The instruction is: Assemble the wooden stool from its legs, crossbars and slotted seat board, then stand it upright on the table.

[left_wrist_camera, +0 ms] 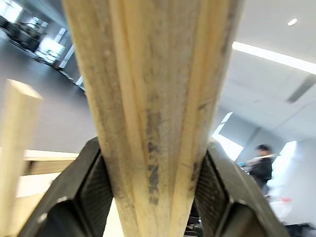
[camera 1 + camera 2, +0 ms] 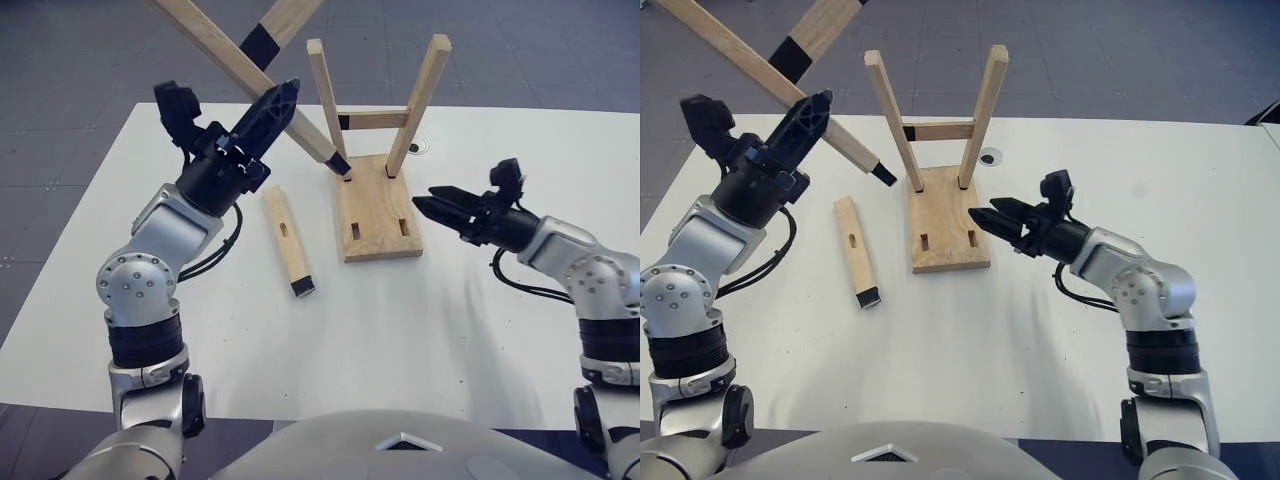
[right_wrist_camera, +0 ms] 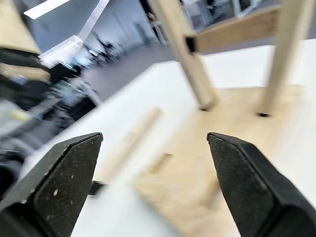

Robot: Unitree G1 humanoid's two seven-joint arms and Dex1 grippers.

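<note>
Grip on the left was firm: your left gripper [image 2: 283, 98] was raised above the table [image 2: 450, 330], its two fingers clamped on a long wooden leg [image 2: 215, 45], and the left wrist view showed both pads pressed against the wood. That held leg slanted down to the right, its black-tipped end hanging near the far left corner of the seat board [image 2: 375, 215]; whether the tip touched anything could not be told. A second stick [image 2: 287, 18] with a black band crossed the held leg higher up, and how the two were joined could not be made out. Just right of your left arm, a loose leg [image 2: 285, 240] lay flat on the table, slot facing up and black end towards you, beside the board but apart from it. The seat board lay flat near the middle of the table, with two upright legs [image 2: 328, 100] standing in its far slots, joined by a crossbar [image 2: 375, 119], while its two near slots stood open. A small round fitting [image 2: 415, 147] sat in the tabletop just behind. Your right gripper [image 2: 425, 200] hovered just beside the board's right edge, fingers spread and holding nothing, tips pointed at the board.
</note>
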